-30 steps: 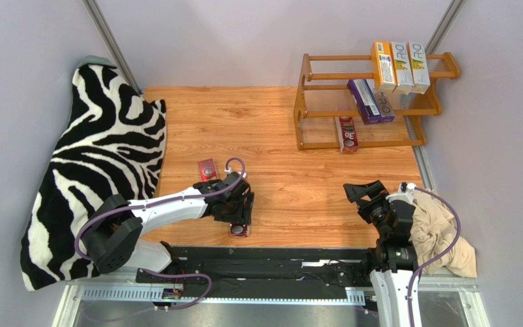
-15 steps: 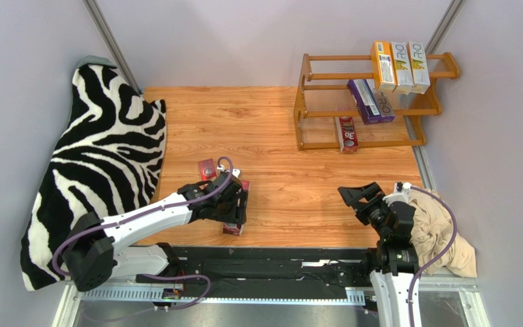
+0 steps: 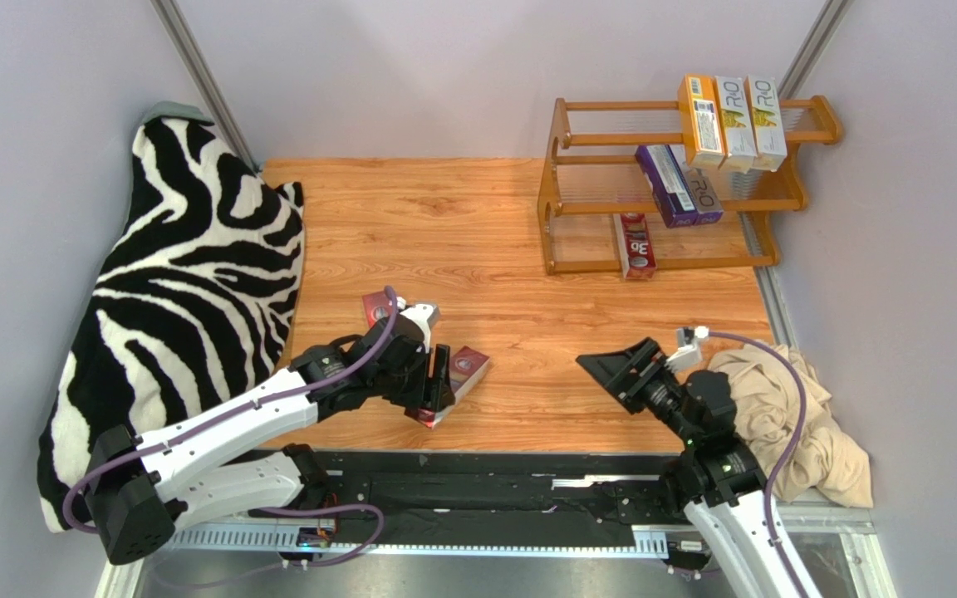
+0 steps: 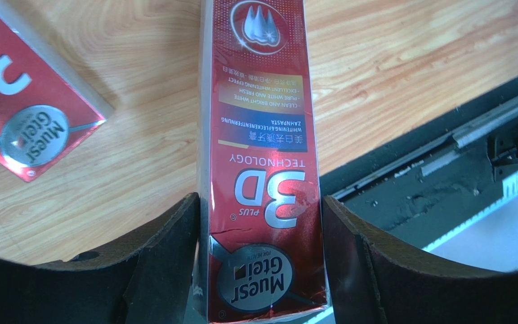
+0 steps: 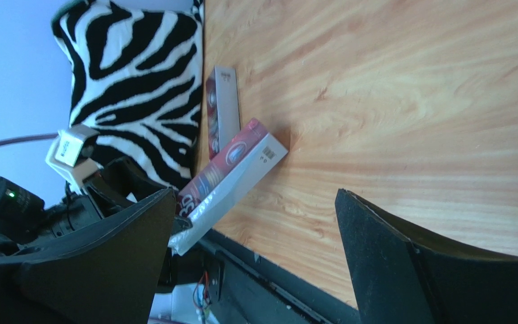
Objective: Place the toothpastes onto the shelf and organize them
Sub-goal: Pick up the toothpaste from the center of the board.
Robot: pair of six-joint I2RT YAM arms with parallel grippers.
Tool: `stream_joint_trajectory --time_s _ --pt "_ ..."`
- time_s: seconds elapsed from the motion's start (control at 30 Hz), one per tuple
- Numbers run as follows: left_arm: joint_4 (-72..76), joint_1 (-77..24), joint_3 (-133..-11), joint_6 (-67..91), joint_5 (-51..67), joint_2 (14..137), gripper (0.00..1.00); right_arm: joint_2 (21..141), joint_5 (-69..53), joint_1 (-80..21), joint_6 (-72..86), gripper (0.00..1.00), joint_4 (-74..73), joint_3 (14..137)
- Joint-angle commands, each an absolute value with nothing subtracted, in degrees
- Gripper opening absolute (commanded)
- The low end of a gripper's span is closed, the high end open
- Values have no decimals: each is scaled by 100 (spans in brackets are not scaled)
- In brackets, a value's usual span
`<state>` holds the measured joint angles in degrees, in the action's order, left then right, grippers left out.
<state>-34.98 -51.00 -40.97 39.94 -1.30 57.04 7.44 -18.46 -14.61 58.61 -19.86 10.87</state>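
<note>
My left gripper (image 3: 429, 396) is shut on one end of a red toothpaste carton (image 3: 461, 373), which is tilted with its free end pointing right, near the table's front edge. The left wrist view shows the carton (image 4: 262, 135) clamped between both fingers of the left gripper (image 4: 260, 270). A second red carton (image 3: 379, 307) lies flat behind it and shows in the left wrist view (image 4: 18, 101). My right gripper (image 3: 621, 369) is open and empty, to the right of the held carton (image 5: 235, 169). The wooden shelf (image 3: 571, 187) holds three cartons (image 3: 733, 121) on top, two purple (image 3: 678, 185) in the middle and one red (image 3: 635, 244) at the bottom.
A zebra-print cloth (image 3: 172, 287) covers the left side. A beige cloth (image 3: 796, 424) lies at the right front by the right arm. The black base rail (image 3: 496, 480) runs along the front edge. Grey walls close in the sides and back.
My left gripper has swung the red carton from pointing away to pointing right and lifted its end. My right gripper has moved left toward it.
</note>
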Motion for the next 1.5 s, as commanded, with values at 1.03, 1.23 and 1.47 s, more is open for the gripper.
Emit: stream_joint_trajectory --time_s 1.03,1.23,1.47 --pt "-2873 -6205 -3243 4210 -553 6486 68 2031 1310 -5142 6908 94 -580 598" --pt "-3304 -6486 -3357 4465 -984 6259 99 1916 1275 -5150 6943 94 -677 536" --pt "-3349 -6521 -3199 4465 -932 6126 96 1828 1310 -5142 6970 94 -686 483"
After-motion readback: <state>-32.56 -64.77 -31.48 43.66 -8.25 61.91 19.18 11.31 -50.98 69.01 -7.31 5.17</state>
